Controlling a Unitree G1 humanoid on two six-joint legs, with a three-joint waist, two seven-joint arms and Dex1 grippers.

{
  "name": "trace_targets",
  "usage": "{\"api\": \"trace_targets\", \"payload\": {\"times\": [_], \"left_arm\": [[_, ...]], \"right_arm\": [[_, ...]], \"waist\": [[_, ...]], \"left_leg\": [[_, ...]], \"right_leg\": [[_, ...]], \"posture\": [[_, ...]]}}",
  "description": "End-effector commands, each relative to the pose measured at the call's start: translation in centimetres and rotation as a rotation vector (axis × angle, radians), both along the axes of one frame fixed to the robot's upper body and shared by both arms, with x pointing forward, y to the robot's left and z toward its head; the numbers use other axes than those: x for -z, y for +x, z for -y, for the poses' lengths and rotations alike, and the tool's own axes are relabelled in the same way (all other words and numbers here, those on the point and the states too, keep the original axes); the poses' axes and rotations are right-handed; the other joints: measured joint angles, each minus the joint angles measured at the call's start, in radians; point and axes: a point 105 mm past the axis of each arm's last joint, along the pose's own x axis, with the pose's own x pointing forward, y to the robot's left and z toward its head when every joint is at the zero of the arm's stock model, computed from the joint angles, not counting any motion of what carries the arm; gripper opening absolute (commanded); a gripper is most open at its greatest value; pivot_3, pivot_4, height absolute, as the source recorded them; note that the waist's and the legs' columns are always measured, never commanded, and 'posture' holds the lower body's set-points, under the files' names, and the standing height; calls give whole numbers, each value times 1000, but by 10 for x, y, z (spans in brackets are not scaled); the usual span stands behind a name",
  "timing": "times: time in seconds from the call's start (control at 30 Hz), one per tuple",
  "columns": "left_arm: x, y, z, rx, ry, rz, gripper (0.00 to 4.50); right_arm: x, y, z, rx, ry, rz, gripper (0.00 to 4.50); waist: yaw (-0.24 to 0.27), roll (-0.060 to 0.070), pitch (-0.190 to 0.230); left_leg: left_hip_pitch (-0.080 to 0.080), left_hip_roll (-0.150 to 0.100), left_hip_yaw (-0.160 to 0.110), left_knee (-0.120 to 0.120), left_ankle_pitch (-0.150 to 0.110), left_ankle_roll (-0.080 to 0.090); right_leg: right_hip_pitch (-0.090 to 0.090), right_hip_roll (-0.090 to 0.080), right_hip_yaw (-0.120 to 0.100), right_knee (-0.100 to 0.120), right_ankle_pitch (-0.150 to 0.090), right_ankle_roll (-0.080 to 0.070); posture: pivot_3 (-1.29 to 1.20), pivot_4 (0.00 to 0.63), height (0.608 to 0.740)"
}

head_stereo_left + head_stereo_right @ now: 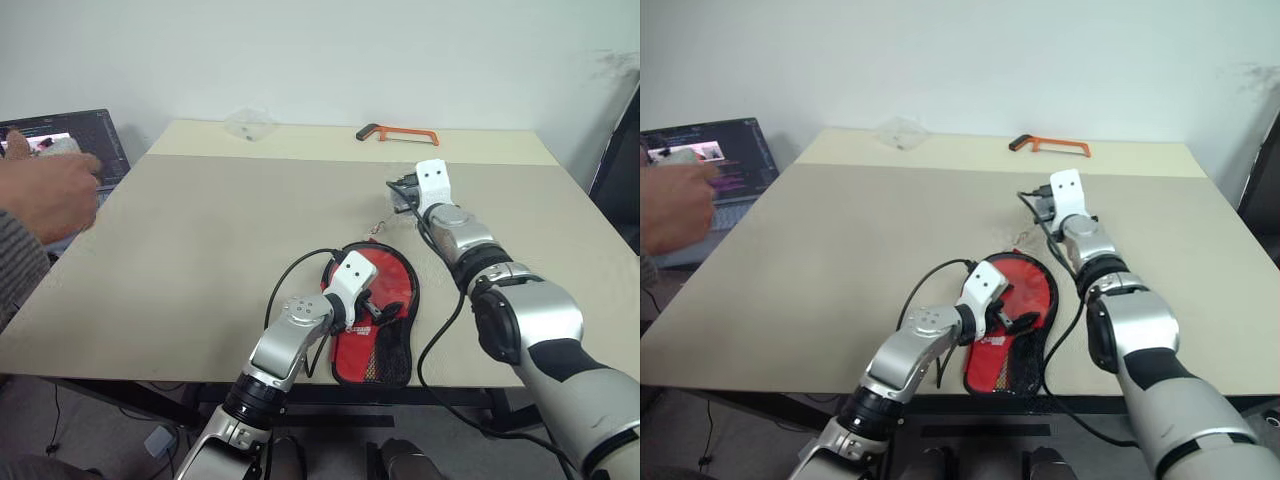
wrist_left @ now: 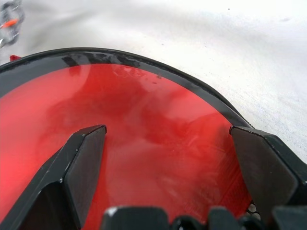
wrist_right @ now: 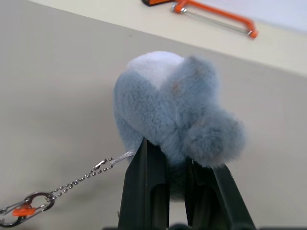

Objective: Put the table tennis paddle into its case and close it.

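The case [image 1: 392, 345] lies flat near the table's front edge, black-trimmed, clear side up. The table tennis paddle [image 1: 350, 355] shows red through that clear side, its blade [image 2: 158, 110] inside the black rim [image 2: 144, 64]. My left gripper [image 1: 372, 305] hovers low over the case, open, its fingers [image 2: 84, 158] spread wide with nothing between them. Farther back, my right gripper [image 1: 402, 190] is shut on the small grey furry toy [image 3: 172, 110]. From the toy a thin bead chain [image 3: 76, 181] runs back toward the case.
An orange-framed hacksaw [image 1: 398, 133] lies at the far edge, with a crumpled clear wrapper [image 1: 248, 124] to its left. A laptop [image 1: 70, 150] stands off the left side, with a person's hand [image 1: 45, 190] in front of it. A black cable [image 1: 290, 275] loops by the case.
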Motion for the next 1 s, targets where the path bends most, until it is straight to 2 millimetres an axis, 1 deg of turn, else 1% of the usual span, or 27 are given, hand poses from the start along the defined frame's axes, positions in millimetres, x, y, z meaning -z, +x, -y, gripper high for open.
{"api": "trace_targets", "payload": {"times": [0.03, 0.07, 0.23, 0.37, 0.47, 0.53, 0.6, 0.67, 0.7, 0.8, 0.9, 1.0], "left_arm": [[7, -4, 9, 39, 6, -28, 4500], [7, -4, 11, 45, 8, -28, 4500], [5, 0, 14, 57, 9, -22, 4500], [5, 4, 15, 63, 14, -19, 4500], [5, 7, 16, 69, 17, -16, 4500], [5, 8, 16, 72, 19, -14, 4500], [5, 10, 16, 79, 24, -12, 4500], [5, 11, 17, 83, 26, -11, 4500], [5, 11, 17, 84, 26, -11, 4500], [5, 13, 17, 89, 29, -11, 4500], [6, 14, 17, 92, 31, -12, 4500], [6, 15, 18, 94, 31, -12, 4500]], "right_arm": [[-20, 1, 33, 52, -48, 78, 22], [-21, 0, 40, 58, -55, 80, 22], [-20, -3, 58, 33, -114, 69, 22], [-8, -10, 68, -49, -165, 19, 22], [1, -19, 69, -142, -193, -27, 22], [7, -31, 67, -238, -227, -60, 21], [9, -51, 64, -345, -278, -94, 20], [9, -70, 62, -423, -316, -124, 18], [9, -76, 61, -441, -326, -134, 16], [4, -104, 64, -541, -383, -174, 15], [4, -123, 64, -611, -417, -212, 13], [7, -133, 62, -652, -432, -245, 13]], "waist": [[2, 0, 0], [3, 0, 0], [3, 1, 1], [7, 1, 1], [8, 2, 0], [9, 2, 0], [13, 3, 0], [14, 6, -1], [14, 6, -1], [14, 8, -1], [15, 8, -1], [15, 8, -1]], "left_leg": [[0, 0, 0, 0, 0, 0], [0, -1, 0, 0, 0, 0], [0, -1, 1, 0, 0, 0], [0, -2, 1, 0, 0, 0], [-1, -1, 1, 0, 0, 0], [-1, -1, 1, 0, 0, 0], [-1, -1, 0, 0, 0, 0], [-1, -1, 1, -1, 0, 0], [-2, -1, 1, -1, 0, 0], [-1, -1, 0, -1, 0, 0], [-1, -1, 1, -1, 0, 0], [-1, -1, 1, 0, 0, 0]], "right_leg": [[0, 0, 0, 0, 0, 0], [0, 0, 0, -1, 0, 0], [0, -1, 1, -1, 1, 1], [1, -1, 1, -2, 1, 2], [2, -1, 1, -5, 2, 3], [3, -1, 1, -7, 2, 4], [3, -1, 0, -8, 2, 4], [2, -1, 1, -8, 2, 4], [2, -1, 1, -8, 2, 4], [2, -1, 1, -8, 0, 7], [2, -1, 1, -8, -1, 8], [3, -1, 1, -8, -1, 8]], "posture": [[0, 150, 740], [0, 150, 740], [0, 150, 740], [0, 150, 740], [0, 150, 740], [0, 150, 740], [0, 150, 740], [0, 150, 740], [0, 150, 740], [0, 150, 740], [0, 150, 740], [0, 150, 740]]}}
